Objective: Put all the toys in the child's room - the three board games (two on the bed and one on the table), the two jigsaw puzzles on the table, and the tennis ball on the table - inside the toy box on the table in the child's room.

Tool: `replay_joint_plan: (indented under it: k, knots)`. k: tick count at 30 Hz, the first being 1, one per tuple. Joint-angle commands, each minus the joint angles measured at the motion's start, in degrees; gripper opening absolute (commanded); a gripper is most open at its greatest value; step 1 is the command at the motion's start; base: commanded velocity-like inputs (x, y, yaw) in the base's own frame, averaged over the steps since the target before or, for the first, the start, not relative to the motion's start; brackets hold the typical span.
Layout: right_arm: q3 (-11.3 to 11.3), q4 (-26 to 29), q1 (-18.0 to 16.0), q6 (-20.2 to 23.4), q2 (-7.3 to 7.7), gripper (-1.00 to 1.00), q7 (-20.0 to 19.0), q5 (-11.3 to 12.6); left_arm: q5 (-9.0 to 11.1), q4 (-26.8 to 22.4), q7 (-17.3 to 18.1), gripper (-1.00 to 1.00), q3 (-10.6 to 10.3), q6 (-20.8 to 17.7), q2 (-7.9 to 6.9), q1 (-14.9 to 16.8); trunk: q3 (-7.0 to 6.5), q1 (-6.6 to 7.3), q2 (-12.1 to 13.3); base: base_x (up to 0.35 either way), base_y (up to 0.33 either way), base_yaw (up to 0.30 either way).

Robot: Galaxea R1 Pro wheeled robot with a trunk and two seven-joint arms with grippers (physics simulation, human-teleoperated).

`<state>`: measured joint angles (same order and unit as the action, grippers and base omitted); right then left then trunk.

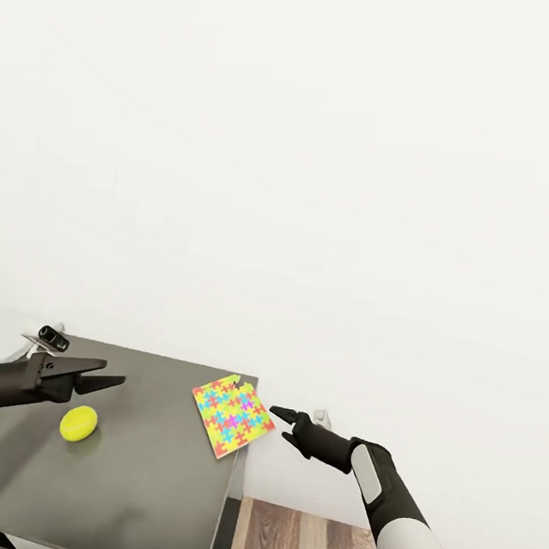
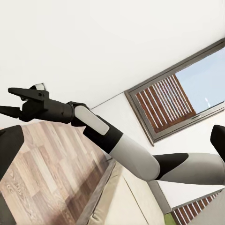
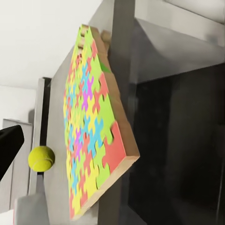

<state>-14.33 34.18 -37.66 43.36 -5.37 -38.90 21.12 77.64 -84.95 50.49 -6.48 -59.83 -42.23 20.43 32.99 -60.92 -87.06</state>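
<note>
The robot's black left gripper, on a dark forearm reaching in from the left side, has its two slim fingers held slightly apart with nothing between them. The black right gripper sits on a bent right arm with a black forearm and white upper section, rising from the lower right. Its fingers are parted and hold nothing.

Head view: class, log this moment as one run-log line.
left gripper: open above small yellow-green ball | right gripper: beside multicolour jigsaw board
</note>
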Motion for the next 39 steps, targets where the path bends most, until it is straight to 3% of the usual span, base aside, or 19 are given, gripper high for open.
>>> replay_joint_plan:
  k: [1, 39]
  knots:
    - [-0.35, 0.01, -0.05, 0.32, -0.07, 1.0, -0.14, -0.1, 0.05, 0.05, 0.22, 1.0, -0.11, -0.17, -0.05, 0.06, 0.06, -0.01, -0.03, 0.058, 0.045, 0.0]
    - [-0.3, 0.01, -0.05, 0.32, -0.17, 1.0, -0.12, -0.26, 0.05, 0.05, 0.24, 1.0, -0.1, -0.17, -0.05, 0.05, 0.06, -0.01, -0.03, 0.006, 0.05, 0.0]
